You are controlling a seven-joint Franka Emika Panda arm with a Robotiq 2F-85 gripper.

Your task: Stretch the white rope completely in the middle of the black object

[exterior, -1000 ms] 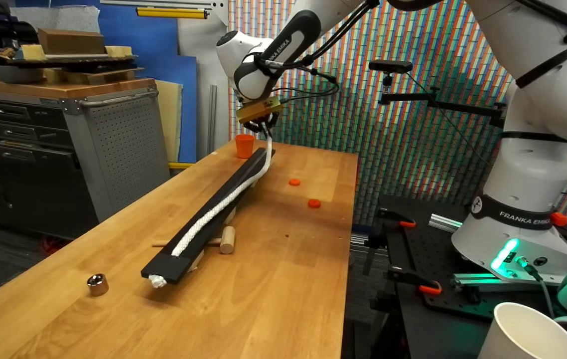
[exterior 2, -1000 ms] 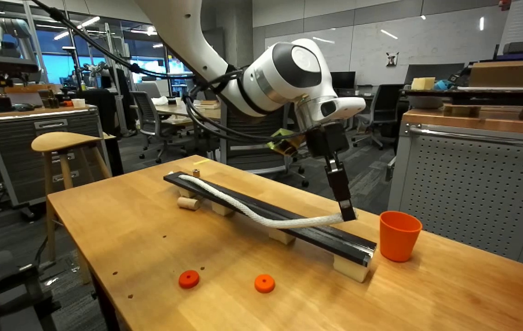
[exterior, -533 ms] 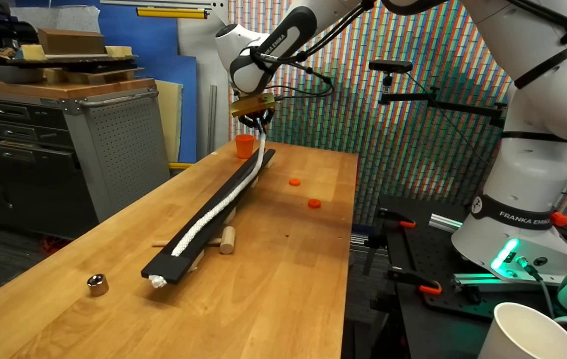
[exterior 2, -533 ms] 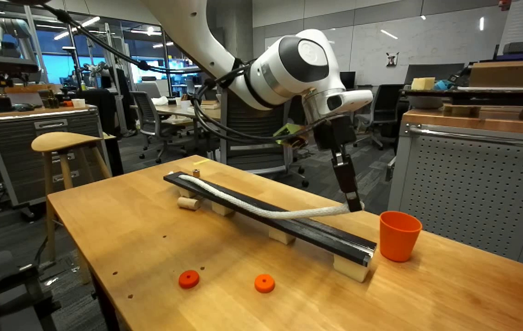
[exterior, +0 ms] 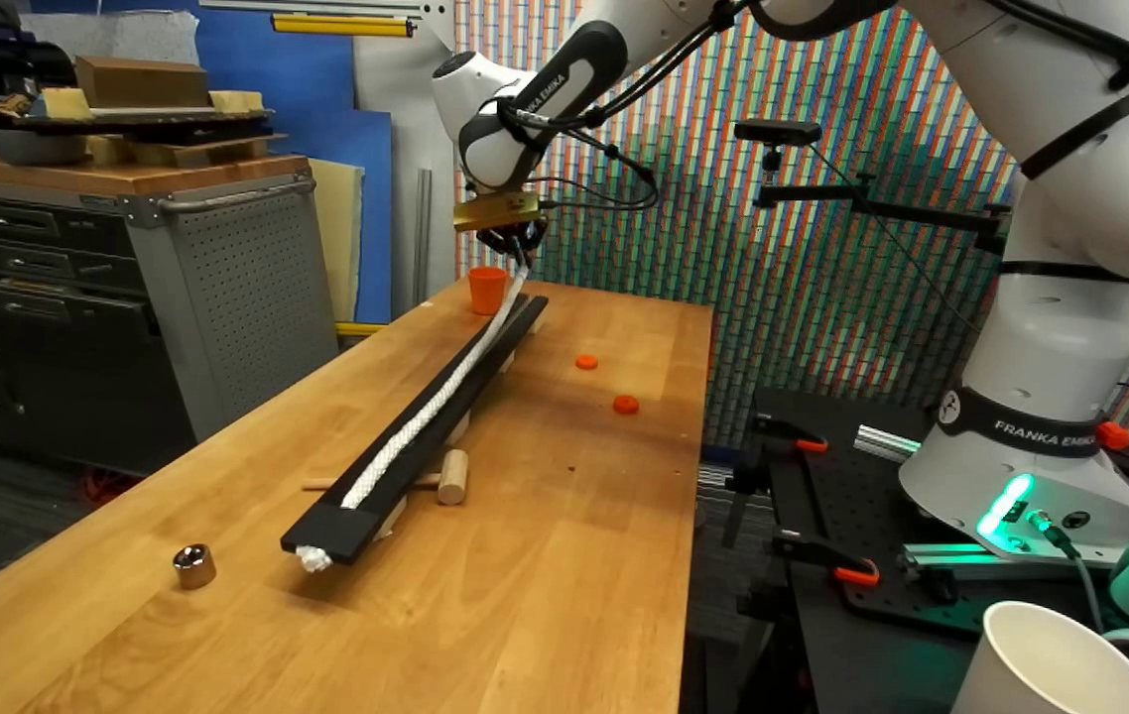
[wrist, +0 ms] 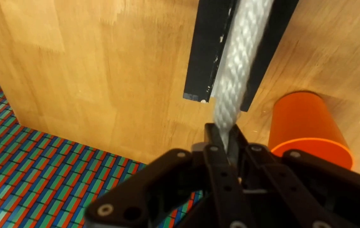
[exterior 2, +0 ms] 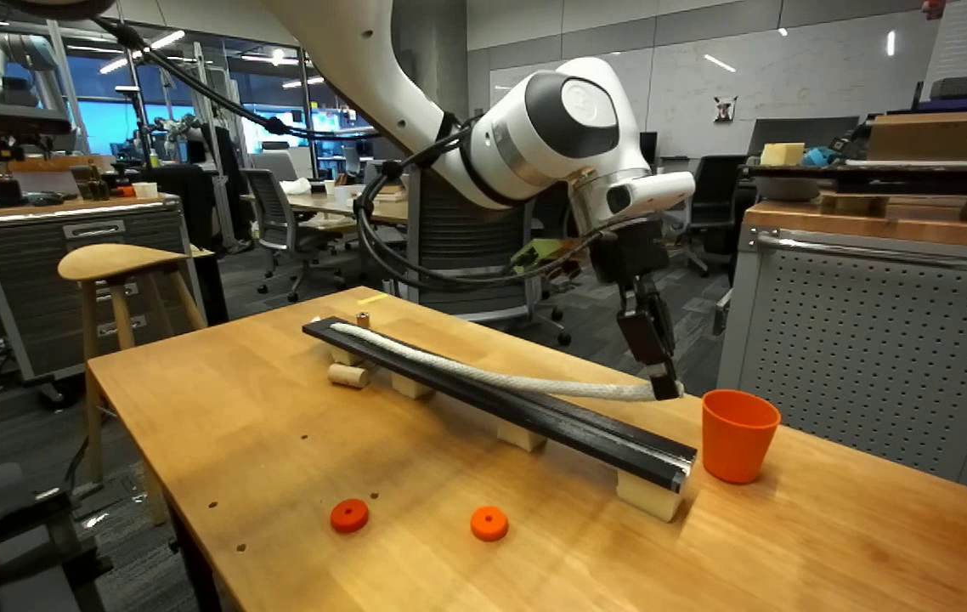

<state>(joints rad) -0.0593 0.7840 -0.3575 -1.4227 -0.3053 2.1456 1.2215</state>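
The white rope (exterior: 438,400) lies along the black object (exterior: 341,531), a long flat bar raised on blocks. The rope also shows in an exterior view (exterior 2: 534,385). Its near end passes under the bar's blocky end, and a frayed tip (exterior: 313,558) sticks out. Toward the far end the rope lifts off the bar up to my gripper (exterior 2: 664,389). In the wrist view my gripper (wrist: 224,128) is shut on the rope (wrist: 240,47), which runs above the bar's groove (wrist: 213,72). The gripper is above and behind the bar's far end, near the orange cup.
The orange cup (exterior 2: 738,438) stands beside the bar's far end. Pale blocks (exterior 2: 649,495) support the bar. Two orange discs (exterior 2: 350,516) lie on the table. A wooden mallet (exterior: 453,478) lies under the bar, and a metal ring (exterior: 194,566) is near its blocky end.
My gripper has moved toward the bar's far end and the cup, first rising, then dipping slightly. The rope's sag is smaller; it now runs straighter, nearer the bar's middle line.
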